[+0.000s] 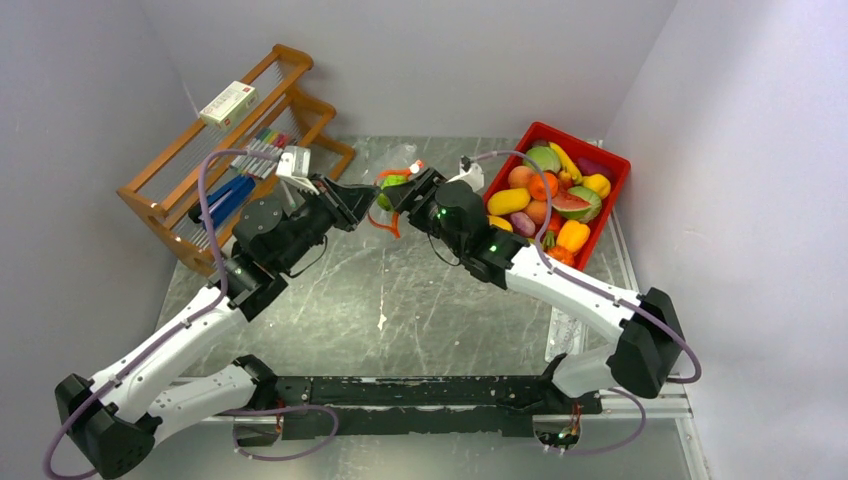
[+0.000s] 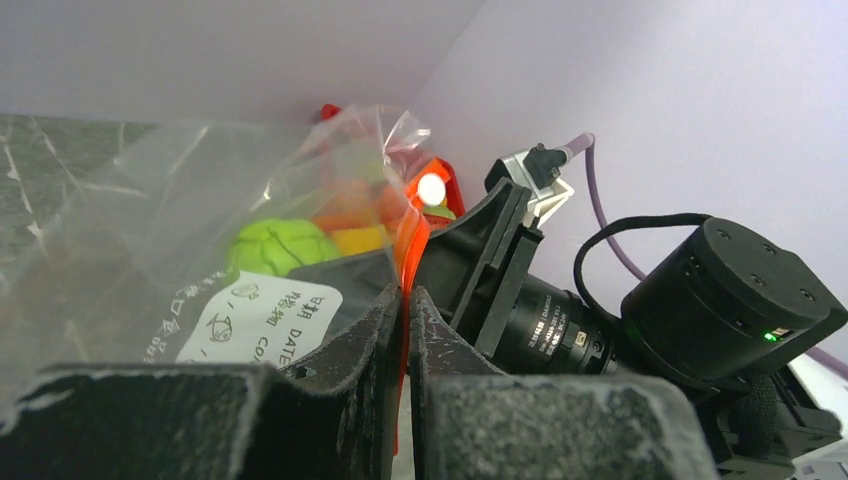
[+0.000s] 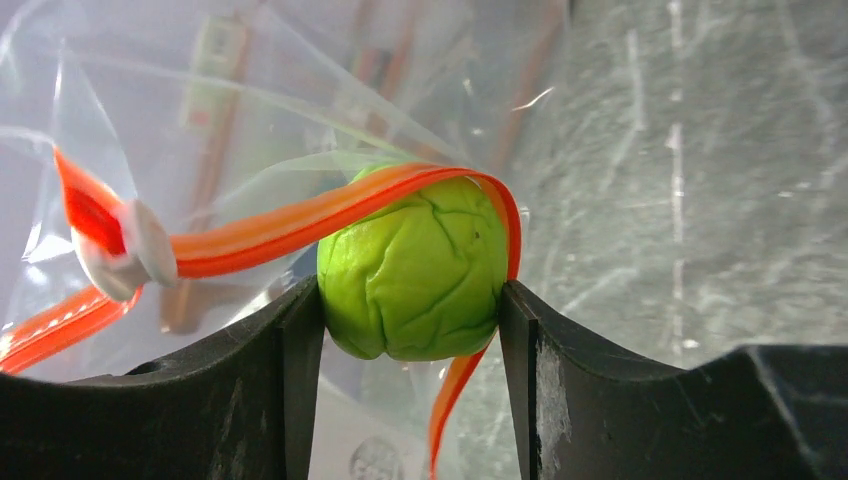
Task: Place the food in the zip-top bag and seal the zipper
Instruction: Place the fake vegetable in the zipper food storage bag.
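The clear zip-top bag [image 2: 150, 220] with a white label [image 2: 262, 318] hangs above the table's back middle. My left gripper [image 2: 405, 292] is shut on its orange-red zipper [image 2: 412, 240]. My right gripper [image 3: 412, 300] faces it and is shut on a green, wrinkled piece of food [image 3: 415, 270]. This food sits in the bag's mouth, and the zipper strip [image 3: 300, 225] loops over its top and down its right side. A white slider [image 3: 130, 255] rides on the strip at the left. From above, both grippers [image 1: 362, 203] [image 1: 400, 192] meet at the green food [image 1: 392, 183].
A red bin [image 1: 612, 160] at the back right holds several more toy fruits and vegetables. A wooden rack [image 1: 175, 185] with a small box on top stands at the back left. A clear ruler-like strip [image 1: 560, 335] lies by the right arm.
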You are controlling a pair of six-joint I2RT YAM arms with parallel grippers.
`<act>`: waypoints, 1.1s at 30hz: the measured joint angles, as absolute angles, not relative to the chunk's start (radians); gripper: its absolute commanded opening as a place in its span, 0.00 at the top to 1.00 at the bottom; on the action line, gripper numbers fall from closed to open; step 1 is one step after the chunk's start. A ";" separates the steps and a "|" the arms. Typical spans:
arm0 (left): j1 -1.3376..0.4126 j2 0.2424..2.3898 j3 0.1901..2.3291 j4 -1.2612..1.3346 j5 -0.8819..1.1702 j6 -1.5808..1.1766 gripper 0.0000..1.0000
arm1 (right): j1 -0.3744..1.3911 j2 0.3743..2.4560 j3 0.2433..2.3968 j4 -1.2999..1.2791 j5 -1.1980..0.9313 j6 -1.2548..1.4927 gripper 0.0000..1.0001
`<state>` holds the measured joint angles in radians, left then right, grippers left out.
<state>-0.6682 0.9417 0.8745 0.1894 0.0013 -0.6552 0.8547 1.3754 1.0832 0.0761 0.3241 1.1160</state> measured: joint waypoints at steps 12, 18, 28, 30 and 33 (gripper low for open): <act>-0.668 0.943 0.871 0.152 -0.025 -0.617 0.93 | 0.855 1.329 1.044 0.153 0.204 1.012 0.73; -0.664 0.946 0.868 0.176 -0.034 -0.617 0.93 | 0.849 1.361 1.086 0.178 0.092 1.018 0.72; -0.662 0.944 0.867 0.175 -0.034 -0.641 0.93 | 0.861 1.418 1.124 0.001 0.239 1.103 0.75; -0.660 0.934 0.863 0.175 -0.034 -0.650 0.93 | 0.865 1.418 1.128 -0.032 0.285 1.102 0.75; -0.653 0.927 0.859 0.177 -0.033 -0.663 0.93 | 0.878 1.419 1.152 -0.073 0.336 1.094 0.75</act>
<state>-0.6525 0.9272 0.8585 0.1772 -0.0334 -0.6632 0.8776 1.4185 1.1519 -0.0734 0.3355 1.0943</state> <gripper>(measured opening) 0.071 0.582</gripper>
